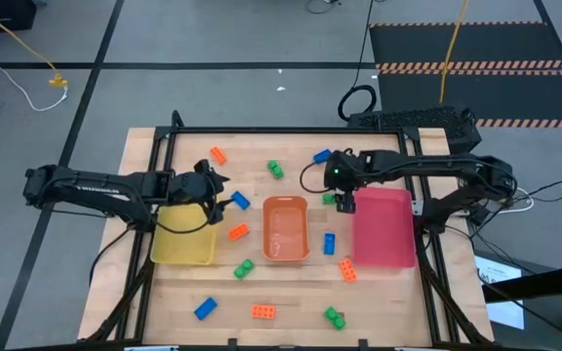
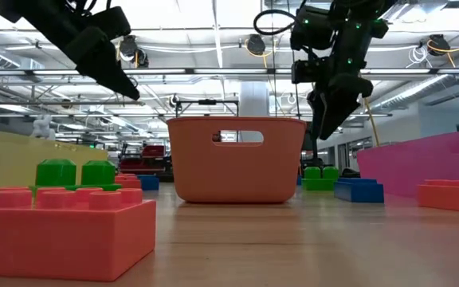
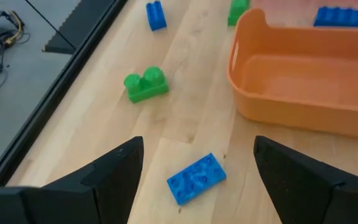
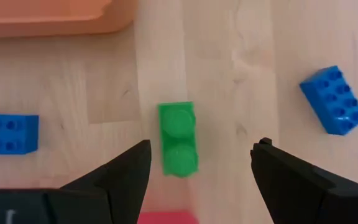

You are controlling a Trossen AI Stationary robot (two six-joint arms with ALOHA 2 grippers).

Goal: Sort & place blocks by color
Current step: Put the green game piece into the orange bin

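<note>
Small studded blocks in orange, green and blue lie scattered on the wooden table. My left gripper (image 1: 219, 191) hovers open over the table by the yellow tray's (image 1: 185, 255) far corner. A blue block (image 3: 196, 178) lies flat below and ahead of its fingers. My right gripper (image 1: 342, 198) hangs open between the orange tray (image 1: 286, 255) and the pink tray (image 1: 383, 255), pointing steeply down. A green block (image 4: 178, 138) lies on the table beneath the gap of its fingers. Both grippers stay clear of the table in the low view.
Other blocks: orange (image 1: 218, 155), green (image 1: 275, 170) and blue (image 1: 322, 156) at the far side; orange (image 1: 238, 232), green (image 1: 243, 268), blue (image 1: 329, 244) and orange (image 1: 347, 270) around the orange tray; blue (image 1: 204, 308), orange (image 1: 263, 311) and green (image 1: 334, 316) near the front edge.
</note>
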